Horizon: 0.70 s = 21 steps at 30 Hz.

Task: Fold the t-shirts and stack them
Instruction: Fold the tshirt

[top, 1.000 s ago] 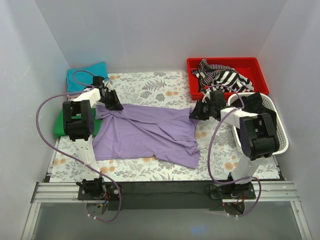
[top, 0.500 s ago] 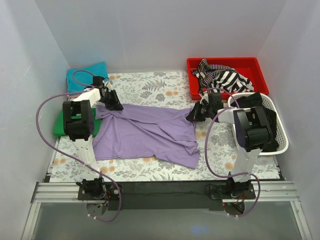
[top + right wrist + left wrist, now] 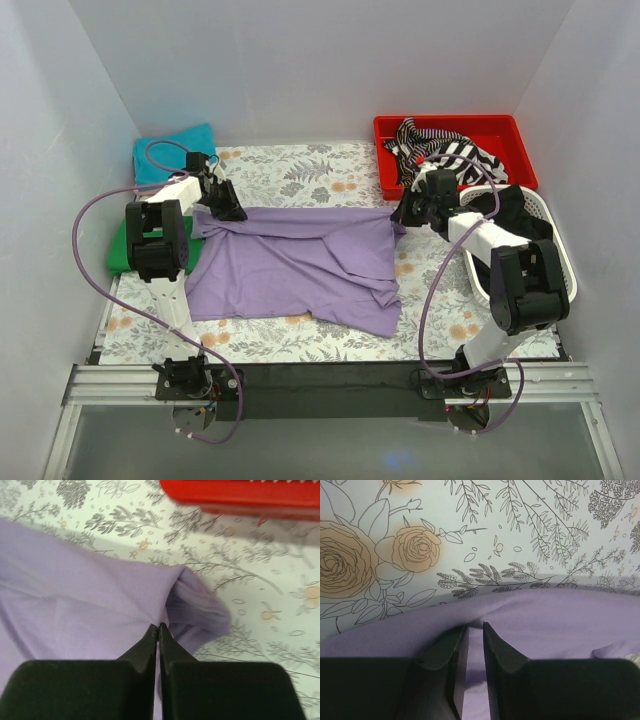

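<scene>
Clamped on a far corner of the lavender t-shirt [image 3: 290, 265] is my right gripper; my left gripper [image 3: 226, 208] is slightly open at the shirt. It lies unfolded midway on the tabletop [image 3: 300, 170]; teal t-shirt [image 3: 172, 150] and green t-shirt [image 3: 118, 250] sit folded at the left edge.

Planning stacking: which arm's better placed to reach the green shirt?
Left, probably: the green shirt lies beside that arm, and the left gripper is slightly open at the purple shirt.
</scene>
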{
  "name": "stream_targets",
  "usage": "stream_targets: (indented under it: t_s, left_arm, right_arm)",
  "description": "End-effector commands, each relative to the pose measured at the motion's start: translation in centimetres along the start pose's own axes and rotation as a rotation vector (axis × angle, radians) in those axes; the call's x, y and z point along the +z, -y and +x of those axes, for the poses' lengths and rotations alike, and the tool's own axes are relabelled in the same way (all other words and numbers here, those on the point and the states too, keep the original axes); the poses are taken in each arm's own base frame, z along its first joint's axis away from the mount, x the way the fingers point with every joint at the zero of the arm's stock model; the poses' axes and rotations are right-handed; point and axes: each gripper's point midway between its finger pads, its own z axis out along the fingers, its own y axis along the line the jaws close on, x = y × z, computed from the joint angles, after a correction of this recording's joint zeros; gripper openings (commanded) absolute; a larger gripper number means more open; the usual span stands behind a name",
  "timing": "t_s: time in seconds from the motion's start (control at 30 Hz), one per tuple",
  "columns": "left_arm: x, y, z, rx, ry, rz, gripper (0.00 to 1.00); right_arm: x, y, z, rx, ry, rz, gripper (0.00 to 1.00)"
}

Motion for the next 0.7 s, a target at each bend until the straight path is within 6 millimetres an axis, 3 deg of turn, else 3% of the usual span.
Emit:
stream_targets:
  t_s: [0.0,0.17,0.2,0.23,0.27,0.33,0.5,0.67]
  left_arm:
    - [1.0,-1.4,1.9,-0.01,-0.069,-0.057,0.18]
    - [1.0,-1.7,2.1,-0.007,-0.074,-0.074,0.18]
    - [1.0,-1.8,2.1,-0.009,-0.074,-0.075,0.18]
    - [1.0,-1.8,2.1,-0.01,-0.077,-0.076,0.18]
    - [1.2,-1.9,2.3,-0.011,-0.082,-0.08,0.18]
    - [1.2,-1.9,2.2,-0.011,-0.083,-0.079,0.18]
    - [0.7,-1.6,1.7,-0.005,-0.064,-0.078,0.18]
    - [-0.3,-0.4,0.5,0.004,-0.008,-0.048,0.2]
  right_arm:
    - [-1.0,2.9,-0.7,-0.083,-0.016,0.168,0.01]
    - [-1.4,5.4,0.5,-0.092,-0.083,0.304,0.01]
    - [-1.2,5.8,1.0,-0.092,-0.102,0.318,0.15]
    - [-1.2,6.0,1.2,-0.088,-0.115,0.331,0.21]
    - [-1.4,6.2,1.4,-0.089,-0.132,0.341,0.22]
    - [-1.5,6.2,1.3,-0.09,-0.124,0.349,0.33]
    - [-2.7,3.9,-1.3,-0.112,-0.047,0.267,0.37]
    - [-1.8,-0.4,-1.7,-0.132,-0.065,0.067,0.38]
